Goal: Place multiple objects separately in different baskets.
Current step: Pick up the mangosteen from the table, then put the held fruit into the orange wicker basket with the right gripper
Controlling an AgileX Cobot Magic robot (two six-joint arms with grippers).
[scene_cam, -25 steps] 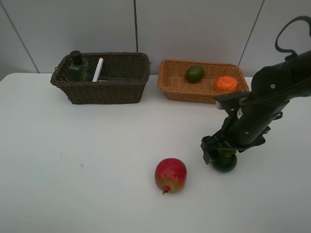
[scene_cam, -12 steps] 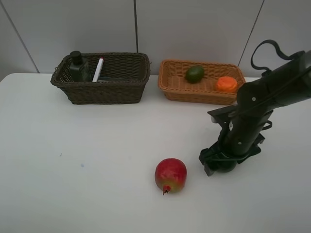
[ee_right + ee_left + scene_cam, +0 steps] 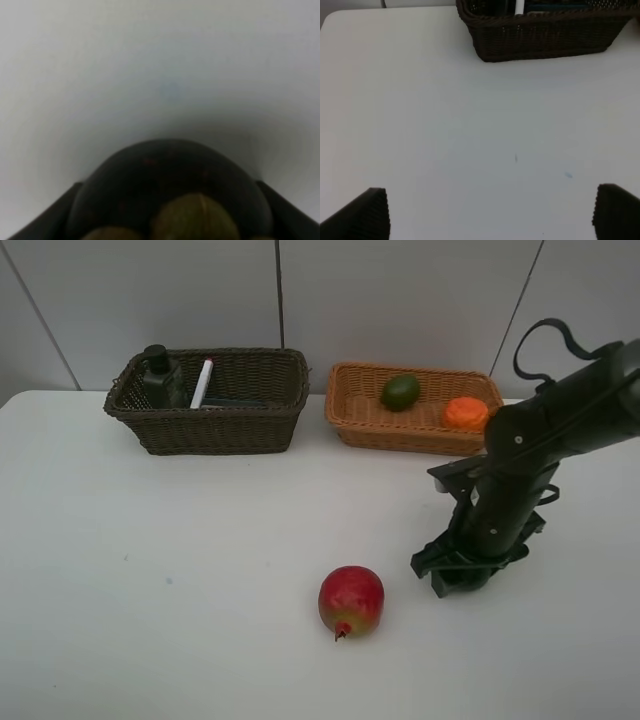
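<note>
At the upper left of the exterior high frame, the dark brown basket (image 3: 207, 400) already holds the dark green pump bottle (image 3: 159, 377) and the white red-tipped marker (image 3: 202, 383), with a dark flat item beside them that cannot be identified. To its right, at upper centre, the light orange-tan basket (image 3: 416, 408) contains the lime (image 3: 401, 392) and the orange (image 3: 465, 413). Judging from this layout, the sorting is more than half complete; two fruits are visibly outstanding on the white tabletop (image 3: 180, 580). The red pomegranate (image 3: 351, 601) rests untouched at lower centre. Just right of it, apart from it, the right end effector (image 3: 462, 573) is lowered to the tabletop and hides its target in this view. The right wrist view supplies what the high view lacks: the dark round mangosteen (image 3: 170, 195) with its pale green calyx sits between the two dark fingers (image 3: 45, 215), which flank it closely on both sides, pinching the fruit as far as that view shows. The left end effector (image 3: 490, 212) lies outside the exterior high frame; only the left wrist view shows it, spread wide over bare tabletop, empty, with the dark brown basket (image 3: 545, 35) beyond it.
</note>
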